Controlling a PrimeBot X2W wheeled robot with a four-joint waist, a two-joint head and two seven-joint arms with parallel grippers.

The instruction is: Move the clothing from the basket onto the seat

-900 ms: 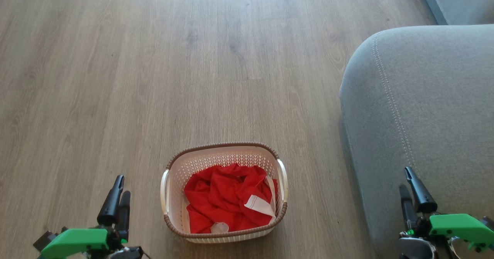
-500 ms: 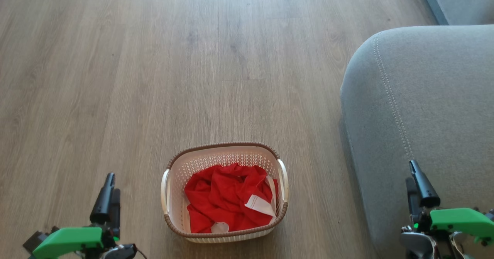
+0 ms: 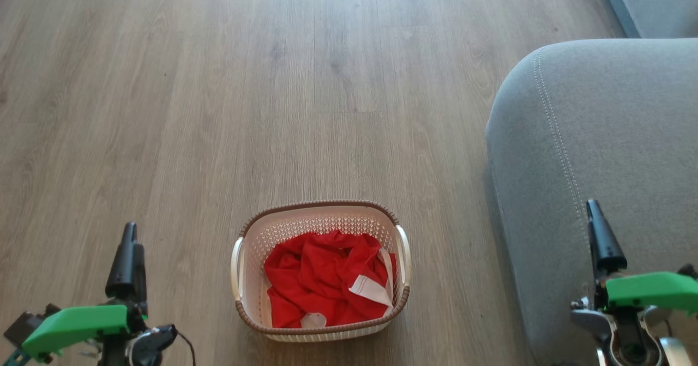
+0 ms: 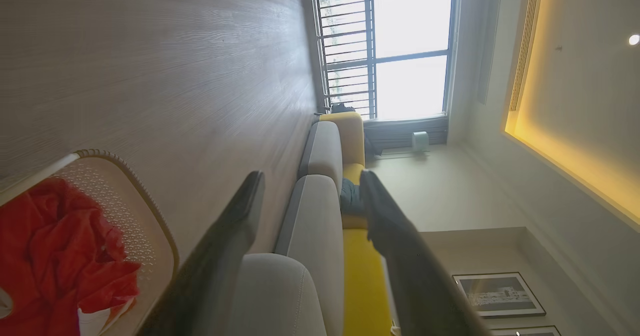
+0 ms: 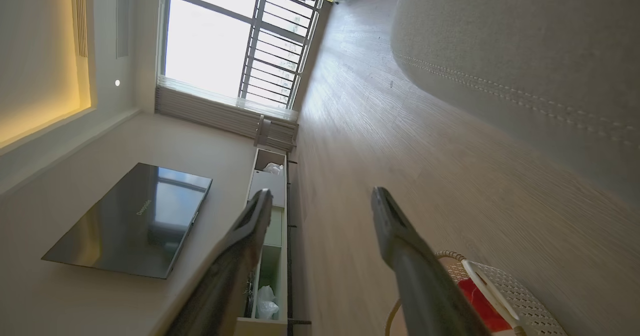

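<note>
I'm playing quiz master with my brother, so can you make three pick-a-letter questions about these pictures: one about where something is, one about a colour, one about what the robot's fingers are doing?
1. Where does the small oval cream plastic basket stand? A on a table; B on the wooden floor; C on a bed.
2. What colour is the crumpled fabric clothing in it? A blue; B yellow; C red.
3. How do the long dark fingers of the left gripper stand? A open, holding nothing; B shut on cloth; C shut on a handle.
Answers: 1 B, planks lie all round it; 2 C, bright red with white trim; 3 A, a wide gap shows between them.
</note>
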